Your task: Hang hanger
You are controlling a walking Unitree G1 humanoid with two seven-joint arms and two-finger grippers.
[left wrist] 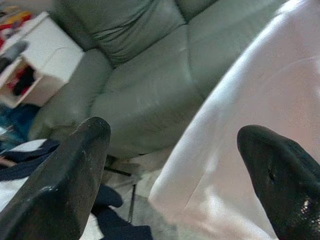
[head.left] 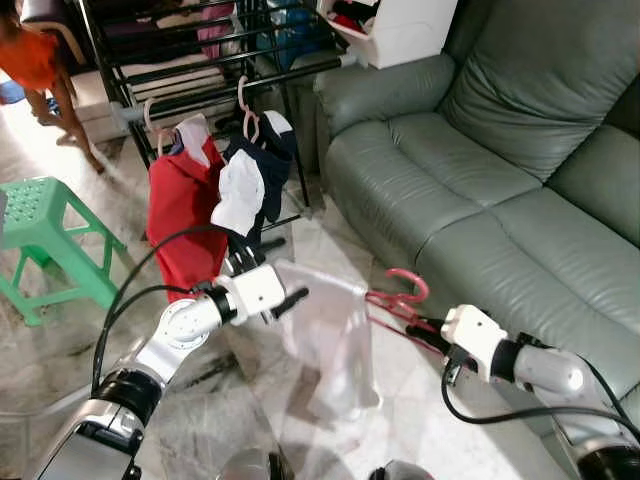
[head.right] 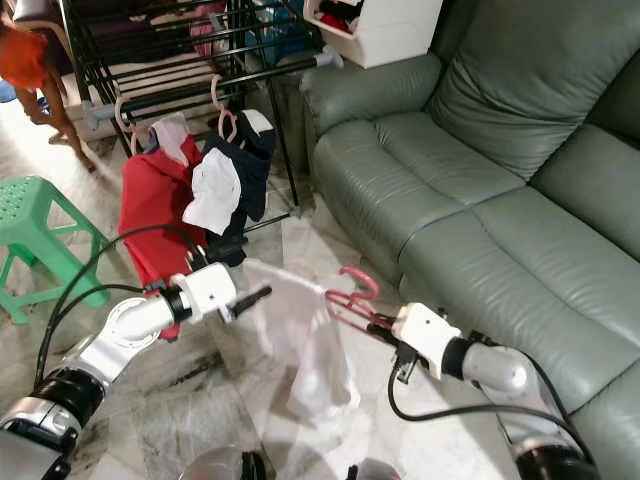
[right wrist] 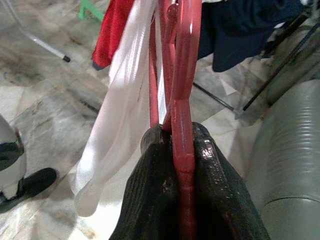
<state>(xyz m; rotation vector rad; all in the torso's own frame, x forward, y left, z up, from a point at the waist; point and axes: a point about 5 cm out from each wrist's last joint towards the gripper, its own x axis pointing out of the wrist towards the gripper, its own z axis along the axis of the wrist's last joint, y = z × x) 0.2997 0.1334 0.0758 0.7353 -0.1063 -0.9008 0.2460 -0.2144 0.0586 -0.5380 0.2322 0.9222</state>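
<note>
A red hanger (head.left: 400, 295) carries a white garment (head.left: 330, 340) that droops toward the floor. My right gripper (head.left: 425, 330) is shut on the hanger's frame; the right wrist view has the red hanger (right wrist: 182, 100) pinched between both fingers. At the garment's other side, my left gripper (head.left: 290, 298) stands open, with the white cloth (left wrist: 250, 130) just past its fingertips. Behind stands the black drying rack (head.left: 215, 75), where a red shirt (head.left: 185, 205) and a navy and white shirt (head.left: 250, 185) hang on pink hangers.
A grey-green sofa (head.left: 500, 180) runs along the right. A green plastic stool (head.left: 50, 240) stands at the left. A white box (head.left: 400, 30) sits by the sofa arm. A person's legs (head.left: 60, 100) are at the far left.
</note>
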